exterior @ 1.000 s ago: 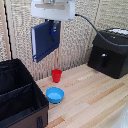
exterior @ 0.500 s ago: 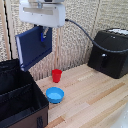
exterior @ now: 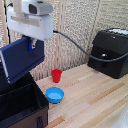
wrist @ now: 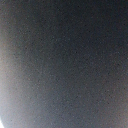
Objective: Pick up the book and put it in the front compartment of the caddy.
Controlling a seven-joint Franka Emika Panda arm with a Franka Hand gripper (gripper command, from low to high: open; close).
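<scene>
A dark navy-blue book [exterior: 21, 59] hangs tilted in the air, its upper edge held under my gripper [exterior: 32, 44], which is shut on it. It hovers above the black fabric caddy [exterior: 22, 107] at the exterior view's lower left. A strap loop [exterior: 39, 121] shows on the caddy's near wall; the compartment behind that wall is open at the top. In the wrist view a dark blurred surface, the book [wrist: 64, 55], fills almost the whole picture and hides the fingers.
A red cup [exterior: 57, 75] and a round blue bowl [exterior: 55, 94] stand on the wooden table [exterior: 90, 105] just right of the caddy. A glossy black appliance [exterior: 111, 52] sits at the back right, with a black cable [exterior: 75, 45] running to the arm.
The arm has carried the book toward the exterior view's left, from above the cup and bowl to above the caddy. The book has tilted further.
</scene>
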